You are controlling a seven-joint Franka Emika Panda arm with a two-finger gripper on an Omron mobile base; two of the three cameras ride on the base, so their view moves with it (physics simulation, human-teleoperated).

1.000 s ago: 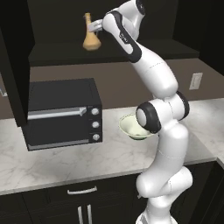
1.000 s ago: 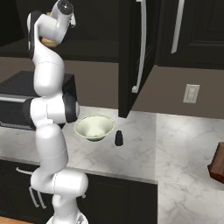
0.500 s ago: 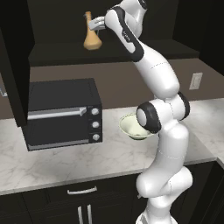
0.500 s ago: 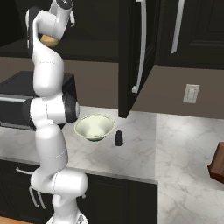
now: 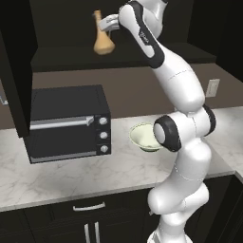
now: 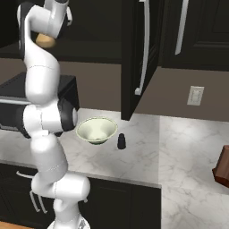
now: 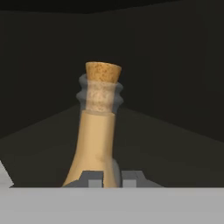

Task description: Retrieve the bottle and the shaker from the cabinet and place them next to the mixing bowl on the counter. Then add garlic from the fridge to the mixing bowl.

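Gripper [image 5: 112,26] pinching corked bottle [image 5: 103,38] by its neck, inside cabinet [image 5: 118,52]; bottle's bulbous base hangs below the fingers.

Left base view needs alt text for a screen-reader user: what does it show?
The white arm reaches up into the dark cabinet, its pincer shut on the tan bottle. Below, a black microwave and the pale mixing bowl sit on the marbled counter.
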